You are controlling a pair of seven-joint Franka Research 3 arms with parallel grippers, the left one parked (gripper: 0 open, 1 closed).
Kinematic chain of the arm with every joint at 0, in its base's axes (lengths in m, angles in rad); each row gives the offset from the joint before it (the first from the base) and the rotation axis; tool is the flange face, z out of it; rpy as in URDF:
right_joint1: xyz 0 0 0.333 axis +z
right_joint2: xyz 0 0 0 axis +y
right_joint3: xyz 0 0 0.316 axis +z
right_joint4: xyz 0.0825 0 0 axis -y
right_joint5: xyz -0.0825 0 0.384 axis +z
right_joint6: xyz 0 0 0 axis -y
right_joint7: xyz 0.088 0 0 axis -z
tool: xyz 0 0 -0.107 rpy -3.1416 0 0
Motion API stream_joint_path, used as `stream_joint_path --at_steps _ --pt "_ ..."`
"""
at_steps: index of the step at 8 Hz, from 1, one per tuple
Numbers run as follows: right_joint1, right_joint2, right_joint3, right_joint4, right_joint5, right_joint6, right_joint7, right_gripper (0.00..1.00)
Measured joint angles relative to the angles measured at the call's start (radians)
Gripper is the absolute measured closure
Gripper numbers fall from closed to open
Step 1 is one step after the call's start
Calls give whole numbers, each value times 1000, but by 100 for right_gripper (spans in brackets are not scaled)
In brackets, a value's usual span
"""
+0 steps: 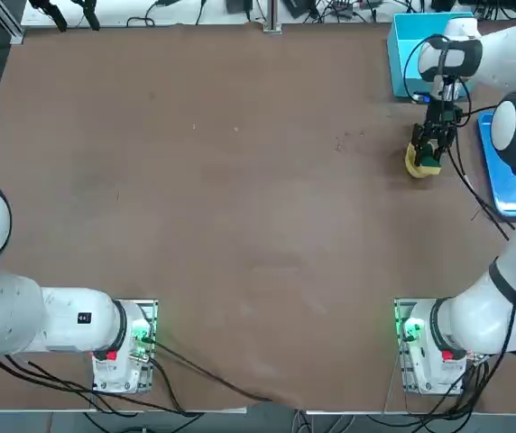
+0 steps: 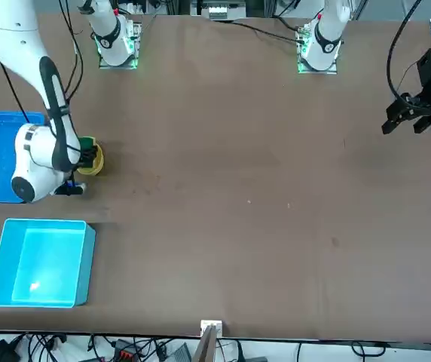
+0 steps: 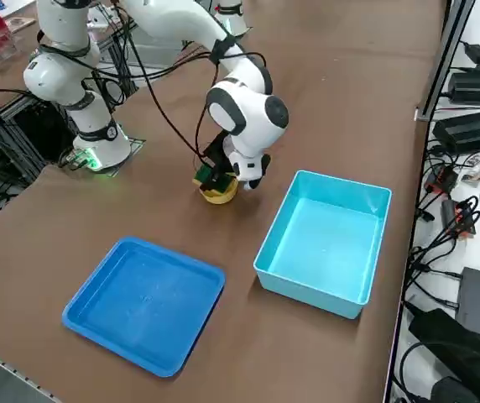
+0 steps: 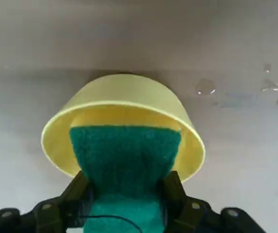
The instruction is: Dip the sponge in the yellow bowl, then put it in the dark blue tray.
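Two fingers (image 4: 78, 194) of right hand (image 4: 124, 204) pinch sponge (image 4: 124, 160) inside yellow bowl (image 4: 124, 102).

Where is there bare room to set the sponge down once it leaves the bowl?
The dark blue tray is bare throughout. The light cyan bin is bare too. Crowded spot: the right gripper, jaws shut on the sponge, over the yellow bowl.

Colours at my yellow bowl (image 4: 124, 104)

My black right gripper (image 4: 124, 201) pinches the dark green sponge (image 4: 124, 155) inside it; beside the bowl lie the dark blue tray (image 3: 143, 302), a cyan bin (image 3: 324, 243), on brown table (image 1: 240, 180).
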Motion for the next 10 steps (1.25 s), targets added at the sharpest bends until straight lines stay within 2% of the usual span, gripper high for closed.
stream_joint_path --at_steps 4,10 --pt "-1 41 0 29 0 -1 -10 28" --pt "-1 61 0 39 0 -4 -19 28"
